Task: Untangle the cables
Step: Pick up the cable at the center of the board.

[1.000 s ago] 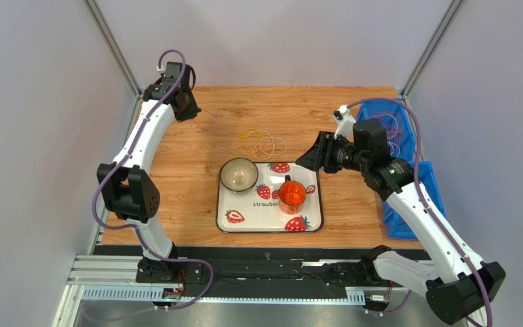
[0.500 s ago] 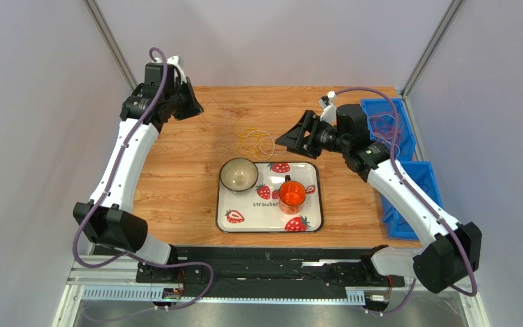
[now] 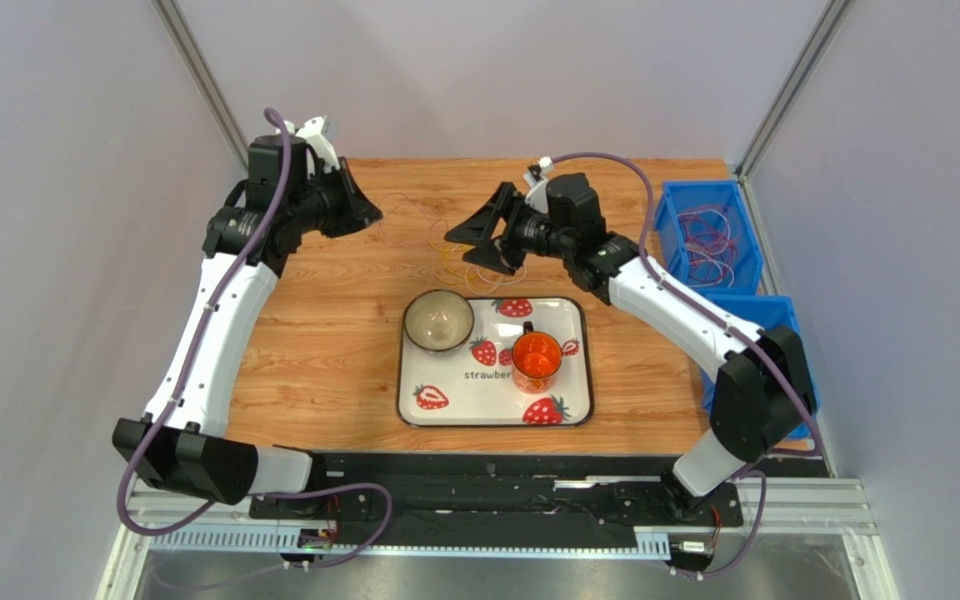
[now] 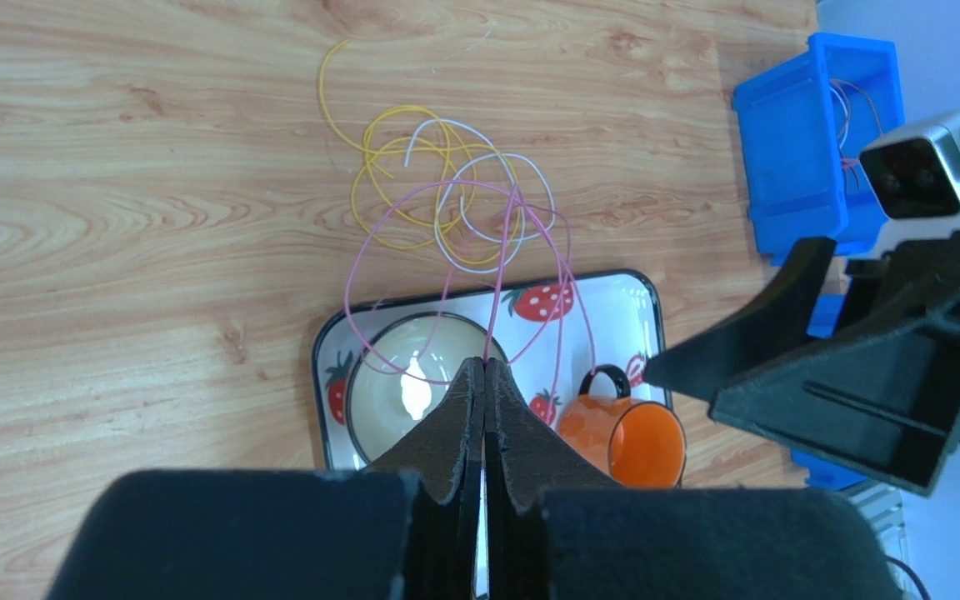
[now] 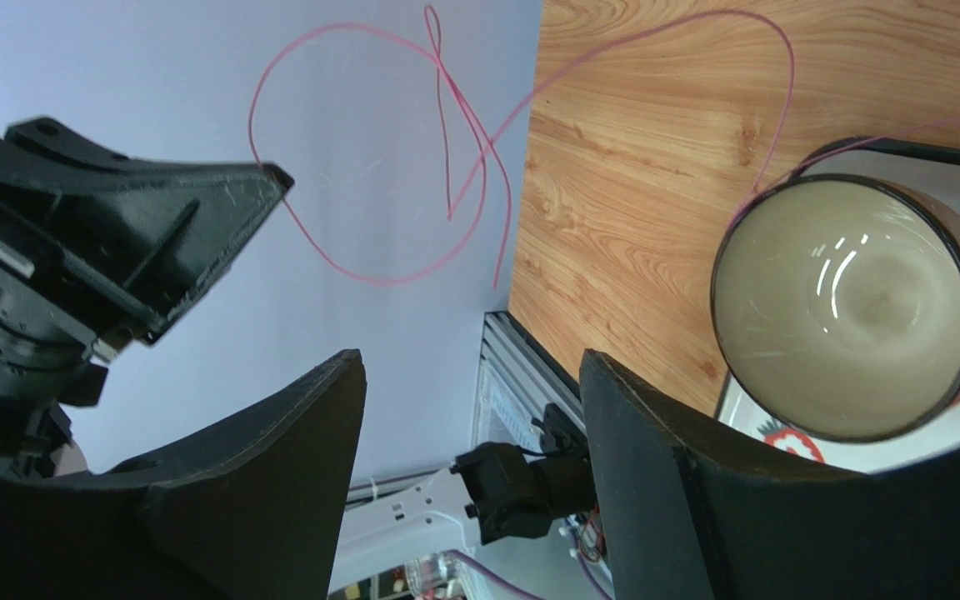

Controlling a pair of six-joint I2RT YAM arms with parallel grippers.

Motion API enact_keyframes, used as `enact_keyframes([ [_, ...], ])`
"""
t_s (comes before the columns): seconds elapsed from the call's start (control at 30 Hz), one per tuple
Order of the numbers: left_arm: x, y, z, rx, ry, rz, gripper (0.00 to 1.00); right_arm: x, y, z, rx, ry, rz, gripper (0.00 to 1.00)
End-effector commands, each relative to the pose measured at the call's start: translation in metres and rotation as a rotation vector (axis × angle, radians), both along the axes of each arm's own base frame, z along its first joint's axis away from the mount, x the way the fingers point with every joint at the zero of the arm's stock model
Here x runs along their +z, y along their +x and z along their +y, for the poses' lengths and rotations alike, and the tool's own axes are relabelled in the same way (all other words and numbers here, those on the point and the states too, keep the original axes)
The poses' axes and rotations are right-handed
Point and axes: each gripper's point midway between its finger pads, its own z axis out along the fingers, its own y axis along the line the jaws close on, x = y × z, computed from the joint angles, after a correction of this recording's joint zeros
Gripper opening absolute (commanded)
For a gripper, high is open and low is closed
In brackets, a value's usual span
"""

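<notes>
1. Where the table [image 3: 322,325] meets the tray's [image 3: 567,381] far edge, the cables [image 4: 466,206] lie heaped.
2. Right gripper [image 3: 476,244] hovers above them, jaws apart, empty.
3. Left gripper [image 3: 372,215], high at far left, is clamped on a pink cable [image 4: 350,281] from the heap.

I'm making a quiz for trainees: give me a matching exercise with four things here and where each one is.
Things: 1 bowl; 2 mug; 3 far blue bin; 4 pink cable.
Places: A pinched in the left gripper; B tray's left side; C table's right edge; D tray's right side.
Pairs: 1-B; 2-D; 3-C; 4-A.
</notes>
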Motion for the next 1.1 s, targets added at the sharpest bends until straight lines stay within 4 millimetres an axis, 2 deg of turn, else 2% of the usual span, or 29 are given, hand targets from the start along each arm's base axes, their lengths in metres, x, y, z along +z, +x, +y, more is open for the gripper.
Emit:
enact_keyframes([
  [0.0,0.017,-0.009,-0.007,-0.033,-0.047,-0.060,0.00,0.042,0.016,0.022,0.004,0.134,-0.058,0.66],
  [0.07,0.019,-0.010,-0.009,-0.040,-0.061,-0.062,0.00,0.036,0.019,0.030,0.017,0.129,-0.046,0.66],
  [0.13,0.020,-0.011,-0.011,-0.046,-0.070,-0.067,0.00,0.039,0.021,0.037,0.025,0.129,-0.048,0.64],
  [0.2,0.019,-0.012,-0.011,-0.046,-0.078,-0.058,0.00,0.028,0.025,0.040,0.024,0.100,-0.019,0.64],
  [0.33,0.021,-0.016,-0.014,-0.061,-0.094,-0.060,0.00,0.028,0.030,0.046,0.023,0.098,-0.029,0.63],
  [0.4,0.021,-0.017,-0.014,-0.062,-0.095,-0.061,0.00,0.016,0.032,0.047,0.020,0.067,0.002,0.62],
  [0.8,0.021,-0.023,-0.019,-0.082,-0.125,-0.054,0.00,0.004,0.041,0.055,0.028,0.048,0.016,0.43],
  [0.87,0.019,-0.023,-0.020,-0.085,-0.131,-0.048,0.00,0.003,0.040,0.056,0.030,0.048,0.016,0.33],
  [0.9,0.018,-0.024,-0.021,-0.091,-0.135,-0.045,0.00,0.005,0.041,0.057,0.029,0.049,0.010,0.18],
  [0.97,0.015,-0.024,-0.021,-0.094,-0.136,-0.041,0.00,0.006,0.040,0.057,0.028,0.052,0.009,0.00],
  [1.07,0.009,-0.024,-0.020,-0.092,-0.127,-0.030,0.00,0.010,0.040,0.054,0.023,0.046,0.000,0.00],
])
